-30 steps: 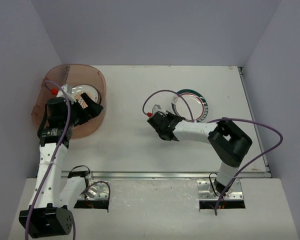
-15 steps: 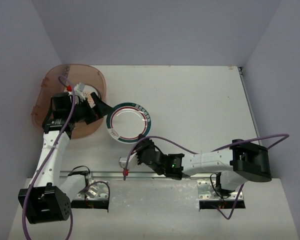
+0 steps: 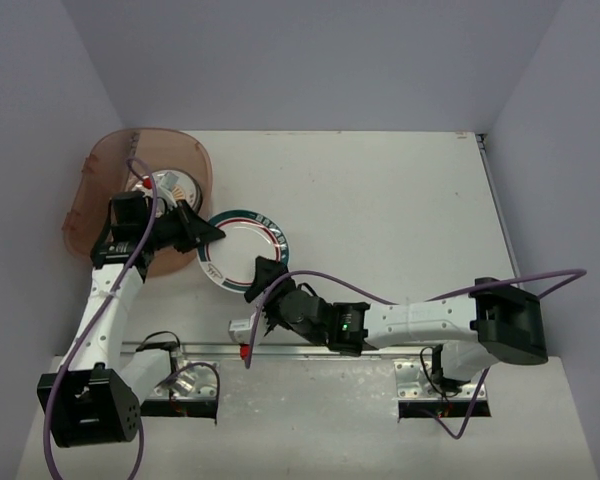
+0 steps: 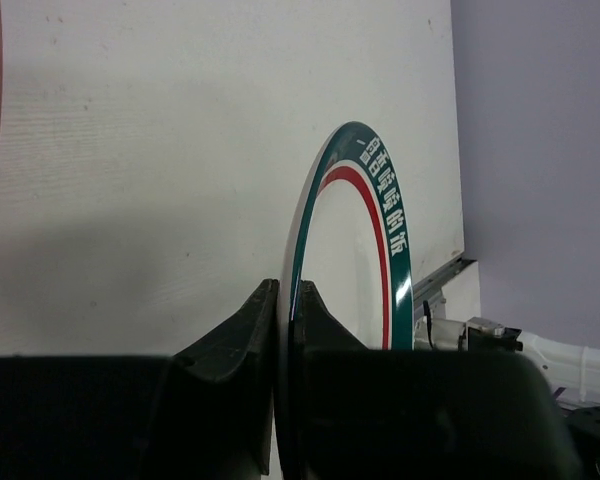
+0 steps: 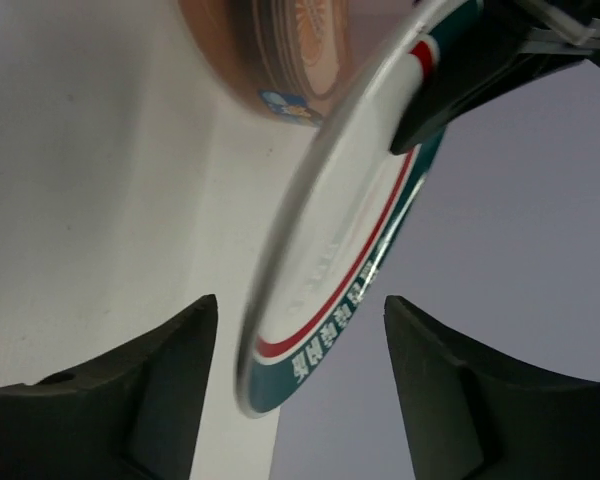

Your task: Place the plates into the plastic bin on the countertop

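A teal-rimmed lettered plate (image 3: 242, 248) hangs tilted just right of the plastic bin (image 3: 100, 195), above the countertop (image 3: 400, 190). My left gripper (image 3: 198, 235) is shut on its left rim; the left wrist view shows the plate (image 4: 365, 230) edge-on, pinched between the fingers of that gripper (image 4: 289, 298). My right gripper (image 3: 264, 278) stands open at the plate's near-right rim, and in its wrist view the plate (image 5: 330, 230) pokes down between the spread jaws of the gripper (image 5: 298, 335) without touching them. More plates (image 3: 168, 188) lie stacked in the bin.
The bin (image 5: 230, 40) with its stacked plates shows reddish-brown at the top of the right wrist view. A metal front rail (image 3: 380, 350) runs along the near edge, under the right arm. Grey walls close in the table on three sides.
The right arm carried the teal-rimmed plate from the back right toward the bin. The left gripper has shut on its rim and the right gripper has opened off it.
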Available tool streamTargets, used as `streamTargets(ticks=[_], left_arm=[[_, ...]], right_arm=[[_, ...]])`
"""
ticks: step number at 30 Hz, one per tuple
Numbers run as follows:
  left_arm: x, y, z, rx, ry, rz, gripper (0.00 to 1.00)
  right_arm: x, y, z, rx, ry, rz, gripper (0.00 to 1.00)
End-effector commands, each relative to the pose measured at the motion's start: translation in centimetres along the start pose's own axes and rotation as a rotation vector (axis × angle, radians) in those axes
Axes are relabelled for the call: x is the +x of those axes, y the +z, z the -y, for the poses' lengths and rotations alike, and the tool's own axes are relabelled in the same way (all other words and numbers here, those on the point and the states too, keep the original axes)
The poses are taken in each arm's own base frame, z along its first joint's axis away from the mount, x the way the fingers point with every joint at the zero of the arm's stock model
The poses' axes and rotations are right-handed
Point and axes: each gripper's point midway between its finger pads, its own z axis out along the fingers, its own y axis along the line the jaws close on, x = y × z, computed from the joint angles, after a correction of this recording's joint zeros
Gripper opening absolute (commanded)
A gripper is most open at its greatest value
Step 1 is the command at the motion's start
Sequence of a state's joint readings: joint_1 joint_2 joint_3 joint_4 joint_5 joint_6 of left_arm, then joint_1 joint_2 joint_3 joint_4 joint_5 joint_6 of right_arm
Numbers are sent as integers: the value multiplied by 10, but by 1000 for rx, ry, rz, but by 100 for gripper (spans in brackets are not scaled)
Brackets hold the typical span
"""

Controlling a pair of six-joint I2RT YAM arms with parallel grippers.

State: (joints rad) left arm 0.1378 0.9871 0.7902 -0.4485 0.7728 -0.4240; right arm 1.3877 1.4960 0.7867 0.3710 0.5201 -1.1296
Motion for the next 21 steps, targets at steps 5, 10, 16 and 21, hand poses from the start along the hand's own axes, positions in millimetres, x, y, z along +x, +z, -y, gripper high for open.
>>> streamTargets(ticks=[5,10,16,21], left_arm=[[-87,-32,10,-135,-50,306,0],[-167,-81,-22,-228,-208,560,0],[-215,-114,-84,-443,-364,830,0],[-237,-113,-123,-494,-447,950,0]], right_arm=[[22,-15,49,161,291,-18,99],[61,-53,22,-74,735,5,99],[138,-83,53,168,1237,-229,99],[155,-84,77,285,1699,-252,99]])
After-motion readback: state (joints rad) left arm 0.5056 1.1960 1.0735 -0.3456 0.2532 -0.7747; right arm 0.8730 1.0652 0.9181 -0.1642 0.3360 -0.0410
